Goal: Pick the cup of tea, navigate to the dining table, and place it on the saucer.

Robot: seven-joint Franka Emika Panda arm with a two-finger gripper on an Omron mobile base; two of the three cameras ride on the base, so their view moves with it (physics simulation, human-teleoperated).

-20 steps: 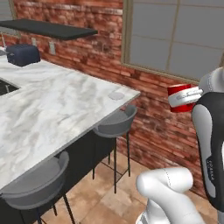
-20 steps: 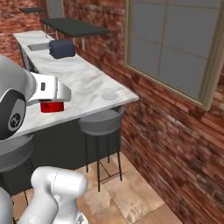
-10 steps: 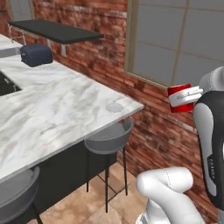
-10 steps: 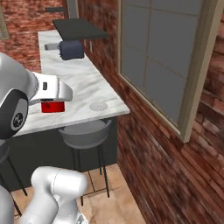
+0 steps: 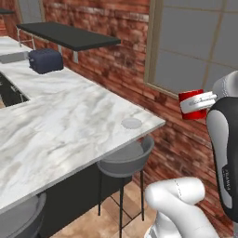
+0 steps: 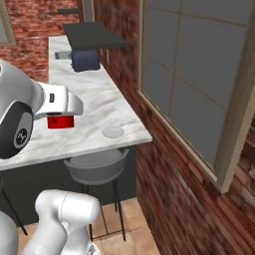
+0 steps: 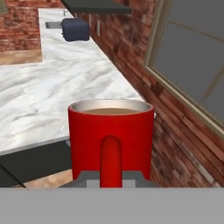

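The red cup of tea (image 5: 191,108) hangs in the air to the right of the dining table, with my gripper (image 5: 199,102) shut on it. From the right base the cup (image 6: 61,121) is seen in front of the marble top. The hand view looks at the cup (image 7: 110,131) from close up: pale rim, brown tea inside, handle facing the camera. The saucer (image 5: 131,123) lies near the corner of the white marble dining table (image 5: 65,125), left of the cup and lower. From the other side the saucer (image 6: 113,132) sits by the table's (image 6: 94,99) near right corner.
A dark blue toaster (image 5: 45,61) stands far back on the table under a black wall shelf (image 5: 69,35). Grey stools (image 5: 124,159) are tucked under the table edge. A brick wall with a large window (image 5: 195,51) runs along the right side.
The whole scene has shifted because the base moved: the table corner with the saucer is now nearer and more central. The cup stays held at the same place beside the arm.
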